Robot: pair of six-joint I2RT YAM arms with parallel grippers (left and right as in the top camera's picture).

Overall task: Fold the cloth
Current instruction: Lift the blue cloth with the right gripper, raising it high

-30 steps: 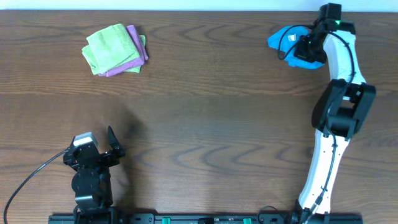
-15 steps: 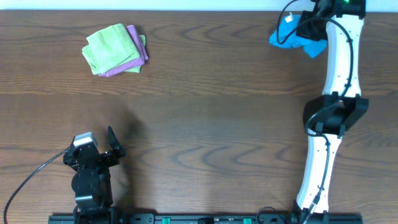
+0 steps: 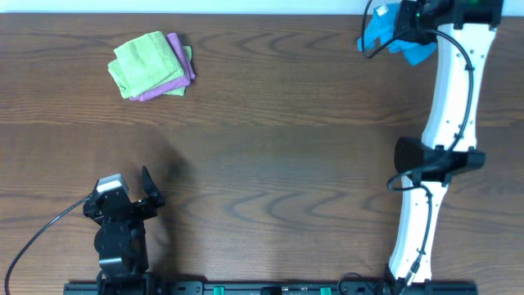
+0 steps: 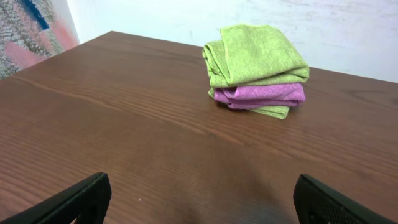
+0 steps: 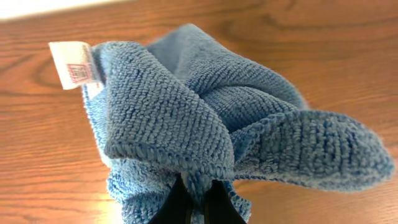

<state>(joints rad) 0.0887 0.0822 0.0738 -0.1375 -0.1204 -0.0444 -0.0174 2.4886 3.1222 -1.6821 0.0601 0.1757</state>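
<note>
The cloth (image 3: 381, 31) is bright blue and bunched, hanging at the table's far right corner in the overhead view. My right gripper (image 3: 399, 26) is shut on it. In the right wrist view the cloth (image 5: 205, 124) fills the frame, its white tag (image 5: 73, 63) at upper left, and the black fingertips (image 5: 213, 205) pinch a fold at the bottom; the right gripper (image 5: 194, 202) holds it above the wood. My left gripper (image 3: 146, 192) rests open near the front left, far from the cloth. Its wide-apart fingers (image 4: 68, 202) frame bare wood in the left wrist view.
A folded lime-green cloth (image 3: 146, 61) lies on a pink-purple cloth (image 3: 182, 67) at the back left; the green cloth (image 4: 255, 55) and the purple cloth (image 4: 264, 95) also show ahead of the left wrist. The table's far edge (image 3: 246, 13) runs along the top.
The right arm has stretched toward the far edge, carrying the blue cloth up and away from the table surface. The left arm has not moved.
</note>
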